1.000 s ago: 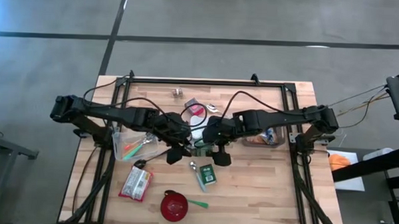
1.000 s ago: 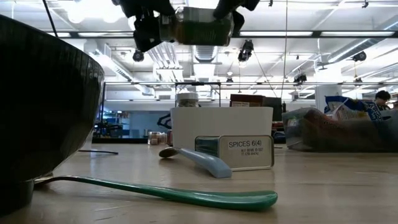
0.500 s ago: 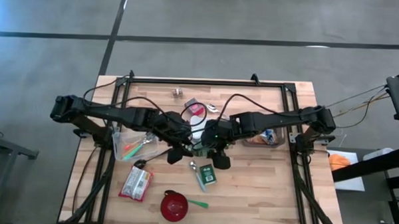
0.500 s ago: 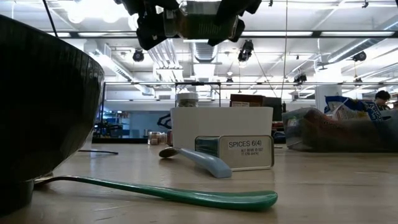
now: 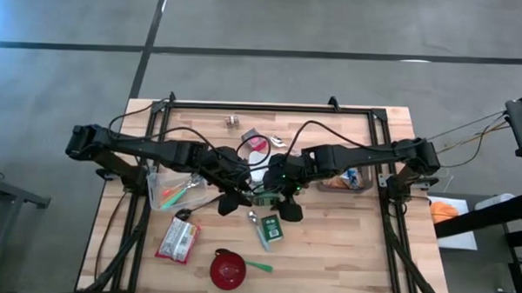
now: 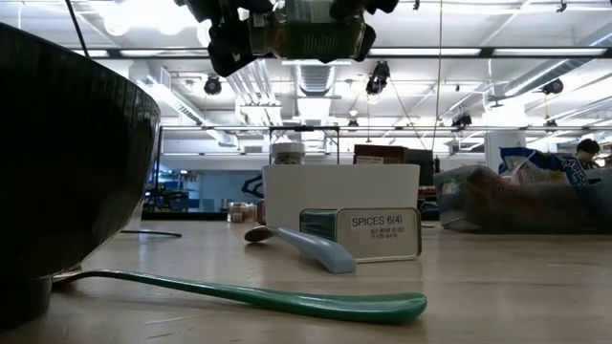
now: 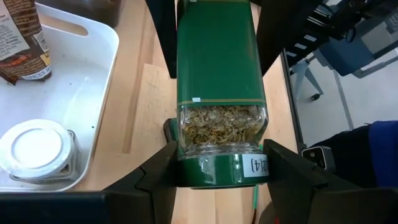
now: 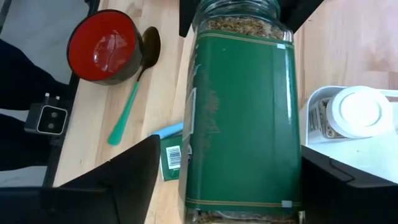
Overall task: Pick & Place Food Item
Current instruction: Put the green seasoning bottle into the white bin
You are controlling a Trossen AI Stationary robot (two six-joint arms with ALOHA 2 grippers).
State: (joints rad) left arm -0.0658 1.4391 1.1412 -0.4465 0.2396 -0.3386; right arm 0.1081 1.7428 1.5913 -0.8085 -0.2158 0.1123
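A: High view: left gripper [image 5: 242, 191] and right gripper [image 5: 277, 186] meet mid-table, jar [image 5: 261, 193] between, in front of the white tray [image 5: 258, 175].
B: Low view?
A: Jar [image 6: 308, 31] held high; tin [image 6: 368, 233] and spoon [image 6: 258, 294] lie below.
B: Wrists?
A: Left fingers [image 7: 158, 171] clamp the jar's end. Right fingers [image 8: 134, 171] flank it; contact unclear. Don't let go until right closes firmly. Red bowl [image 8: 102, 42] sits near.

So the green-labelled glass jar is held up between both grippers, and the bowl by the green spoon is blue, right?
Not quite: the round bowl is red, as the right wrist view shows. The green-labelled glass jar is indeed up between both grippers, and the green spoon lies beside that bowl.
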